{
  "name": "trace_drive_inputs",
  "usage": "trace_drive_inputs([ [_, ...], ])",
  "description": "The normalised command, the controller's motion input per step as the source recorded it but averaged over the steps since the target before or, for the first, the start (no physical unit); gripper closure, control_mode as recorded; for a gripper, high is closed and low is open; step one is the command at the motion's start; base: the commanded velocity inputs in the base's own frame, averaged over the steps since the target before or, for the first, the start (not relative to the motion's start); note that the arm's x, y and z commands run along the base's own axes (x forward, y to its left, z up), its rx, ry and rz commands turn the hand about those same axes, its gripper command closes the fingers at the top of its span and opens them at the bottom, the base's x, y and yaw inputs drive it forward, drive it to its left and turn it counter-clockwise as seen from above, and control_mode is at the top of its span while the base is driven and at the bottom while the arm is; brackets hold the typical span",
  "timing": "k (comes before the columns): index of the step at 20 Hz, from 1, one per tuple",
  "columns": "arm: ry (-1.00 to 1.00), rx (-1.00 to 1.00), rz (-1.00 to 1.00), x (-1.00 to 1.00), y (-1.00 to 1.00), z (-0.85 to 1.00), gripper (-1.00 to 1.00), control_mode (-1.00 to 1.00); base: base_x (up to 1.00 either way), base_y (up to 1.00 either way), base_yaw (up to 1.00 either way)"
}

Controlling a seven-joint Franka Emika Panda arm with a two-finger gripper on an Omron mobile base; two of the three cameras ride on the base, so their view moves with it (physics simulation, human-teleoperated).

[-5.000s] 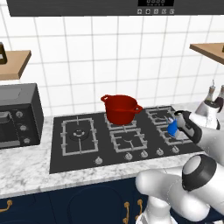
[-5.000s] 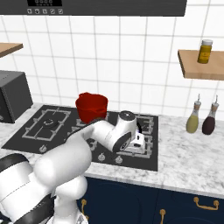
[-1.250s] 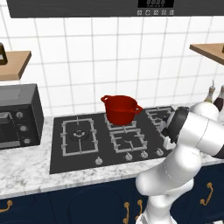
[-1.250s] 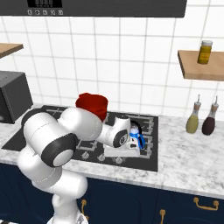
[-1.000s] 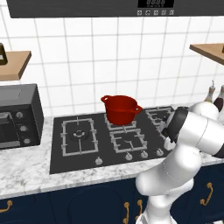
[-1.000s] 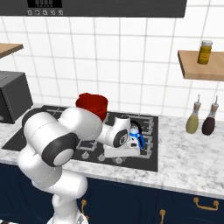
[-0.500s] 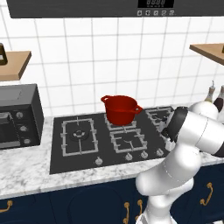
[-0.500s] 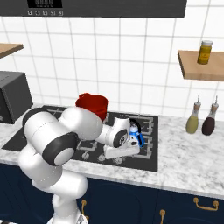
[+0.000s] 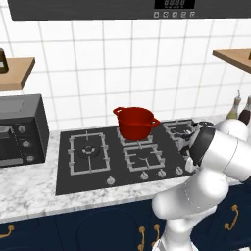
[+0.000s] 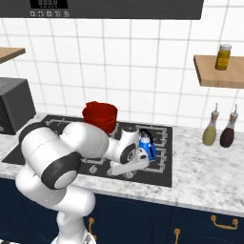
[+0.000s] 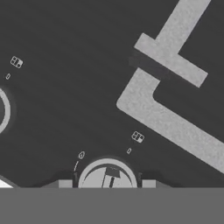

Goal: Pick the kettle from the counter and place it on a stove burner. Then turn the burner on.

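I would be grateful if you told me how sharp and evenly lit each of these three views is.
Left base view: evenly lit, no glare, the red pot crisp. Right base view: equally flat light, the kettle sharp beside the white arm. Hand view: very close to the dark stove top, sharp, the knob and grey grate bars crisp-edged.

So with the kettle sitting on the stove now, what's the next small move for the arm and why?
Probably close the fingers on the burner knob and twist it. The kettle already rests on a right-hand burner beside the hand, and the hand view looks straight at that knob, just ahead of the gripper.
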Motion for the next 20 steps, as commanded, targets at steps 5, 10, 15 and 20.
trace_drive_inputs([
  [5, -0.08, 0.00, 0.18, -0.45, 0.00, 0.00, 1.00, -1.00, 0.00, 0.00, 0.00],
  [10, -0.02, 0.00, 0.25, -0.32, 0.01, 0.00, 1.00, -1.00, 0.00, 0.00, 0.00],
  [15, 0.00, 0.00, 0.30, -0.21, 0.02, 0.00, 1.00, -1.00, 0.00, 0.00, 0.00],
  [20, -0.01, 0.00, 0.29, -0.15, 0.05, 0.00, 1.00, -1.00, 0.00, 0.00, 0.00],
])
